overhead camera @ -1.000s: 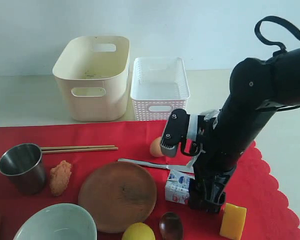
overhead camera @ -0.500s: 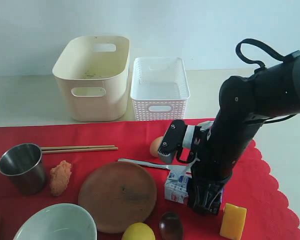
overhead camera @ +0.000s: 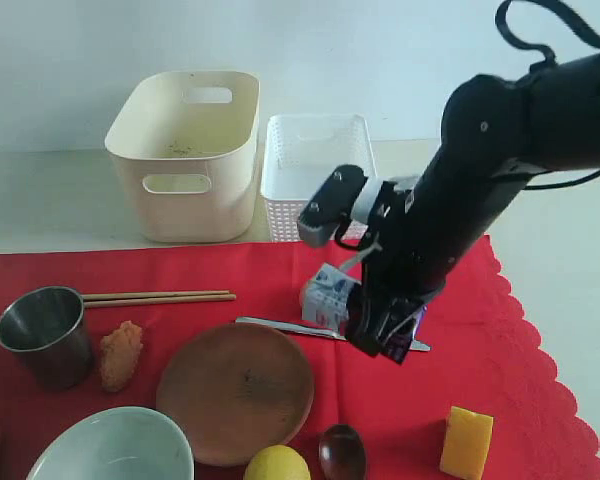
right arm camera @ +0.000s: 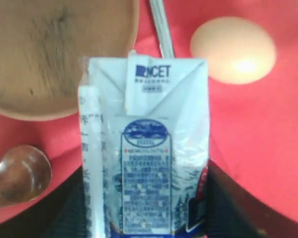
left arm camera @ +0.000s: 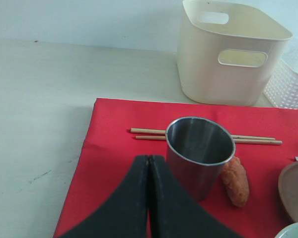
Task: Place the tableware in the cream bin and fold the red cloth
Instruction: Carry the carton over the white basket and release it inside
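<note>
All the tableware lies on the red cloth [overhead camera: 480, 360] and none is in the cream bin [overhead camera: 185, 190], which stands off the cloth at 11 o'clock on the bench. The steel cup [overhead camera: 45, 330] stands at 9 o'clock with the chopsticks [overhead camera: 158, 297] just behind it. The brown plate [overhead camera: 235, 390] is in the middle, and the green bowl [overhead camera: 110, 445] is at 7. The spoon [overhead camera: 342, 452] is at 6.

The knife [overhead camera: 280, 325] lies with its long axis running 9 to 3, directly below your right tool [overhead camera: 370, 325]. That tool is the nearer one, but it is not free. Its jaws stand fairly wide and clamp the milk carton [overhead camera: 327, 300], which tilts clear of the cloth beside the egg [right arm camera: 233, 49]. The white basket [overhead camera: 320, 215] lies at 12 from it, which I judge the likelier drop for the carton.

Your left tool [left arm camera: 149, 163] is fully closed and empty. The cup sits just ahead of its tips, so you must open before reaching.
</note>
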Robot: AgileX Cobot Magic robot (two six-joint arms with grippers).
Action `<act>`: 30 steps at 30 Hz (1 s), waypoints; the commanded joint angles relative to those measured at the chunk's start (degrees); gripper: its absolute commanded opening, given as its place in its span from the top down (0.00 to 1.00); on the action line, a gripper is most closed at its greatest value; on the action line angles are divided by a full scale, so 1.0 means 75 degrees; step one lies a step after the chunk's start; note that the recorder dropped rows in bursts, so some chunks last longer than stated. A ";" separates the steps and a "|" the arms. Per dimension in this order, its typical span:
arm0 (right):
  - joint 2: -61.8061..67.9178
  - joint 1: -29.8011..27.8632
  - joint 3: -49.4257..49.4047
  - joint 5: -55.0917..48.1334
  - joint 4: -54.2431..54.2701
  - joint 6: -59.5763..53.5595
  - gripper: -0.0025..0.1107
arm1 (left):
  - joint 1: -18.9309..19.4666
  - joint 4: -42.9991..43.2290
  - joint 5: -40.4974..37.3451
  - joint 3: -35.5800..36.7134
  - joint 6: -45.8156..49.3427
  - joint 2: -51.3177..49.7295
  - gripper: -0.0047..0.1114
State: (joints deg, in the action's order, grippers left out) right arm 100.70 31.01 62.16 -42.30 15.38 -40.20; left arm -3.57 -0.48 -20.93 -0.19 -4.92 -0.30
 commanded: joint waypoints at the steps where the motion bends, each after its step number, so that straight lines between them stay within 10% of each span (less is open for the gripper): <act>1: -0.0475 -0.0001 0.0463 0.0037 0.0039 0.0774 0.98 | 0.0027 -0.0011 0.0067 0.0025 0.0015 0.0040 0.96; 30: 0.3343 -0.1518 0.6196 0.0614 0.1137 0.2202 0.98 | 0.0027 -0.0011 0.0067 0.0025 0.0015 0.0040 0.96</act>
State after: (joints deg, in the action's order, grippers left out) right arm 122.27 20.51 105.52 -39.15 22.73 -23.72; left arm -3.57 -0.48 -20.93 -0.19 -4.92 -0.30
